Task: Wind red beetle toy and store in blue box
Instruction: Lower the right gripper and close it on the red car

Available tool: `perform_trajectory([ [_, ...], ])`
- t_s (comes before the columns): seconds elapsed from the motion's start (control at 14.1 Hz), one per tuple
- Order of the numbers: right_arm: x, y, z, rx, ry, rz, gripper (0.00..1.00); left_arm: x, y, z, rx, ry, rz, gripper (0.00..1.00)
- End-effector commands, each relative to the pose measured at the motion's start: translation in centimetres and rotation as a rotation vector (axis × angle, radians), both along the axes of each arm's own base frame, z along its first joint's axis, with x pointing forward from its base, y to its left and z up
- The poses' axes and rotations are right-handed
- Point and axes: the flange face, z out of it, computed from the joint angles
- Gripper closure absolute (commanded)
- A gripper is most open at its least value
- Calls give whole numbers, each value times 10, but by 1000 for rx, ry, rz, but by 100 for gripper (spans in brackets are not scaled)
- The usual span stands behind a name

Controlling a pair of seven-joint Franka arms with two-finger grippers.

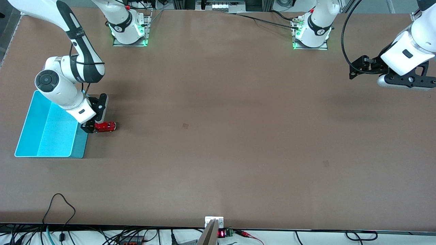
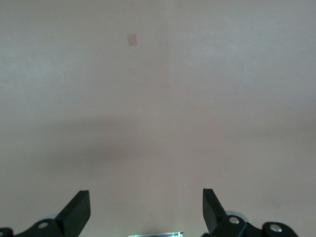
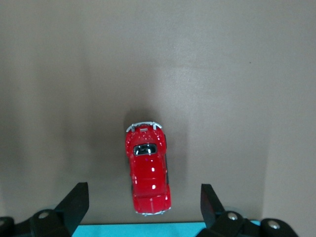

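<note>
Brown table [image 1: 218,136], red beetle toy [image 1: 105,126] seemingly just beside blue box [image 1: 30,143].

one little red toy car [image 1: 106,126], one blue box [image 1: 37,143] just off its 9 o'clock, two robot arms with one gripper each, right gripper [image 1: 89,128] and left gripper [image 1: 356,69], all on one brown table [image 1: 218,136]

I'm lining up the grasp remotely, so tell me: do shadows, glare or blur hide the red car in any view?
Right wrist view: the red beetle toy is sharp, with small highlights on its roof and a soft shadow around it, between the open right gripper fingers. Front view: the arm partly hides the toy beside the blue box. Left wrist view: only table with a broad shadow band; left gripper open.
</note>
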Motion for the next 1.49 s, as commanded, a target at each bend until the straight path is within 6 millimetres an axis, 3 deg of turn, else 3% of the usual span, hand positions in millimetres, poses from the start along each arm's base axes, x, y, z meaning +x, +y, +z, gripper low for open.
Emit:
perform_trajectory([
  [0.0, -1, -1, -14, 7, -8, 55, 0, -5, -1, 7, 7, -13, 6, 0],
  [0.71, -3, 0, -51, 45, -6, 47, 0, -4, 0, 7, 6, -13, 6, 0],
  [1.42, -3, -13, -67, 60, -7, 18, 0, -4, 0, 7, 7, -13, 6, 0],
])
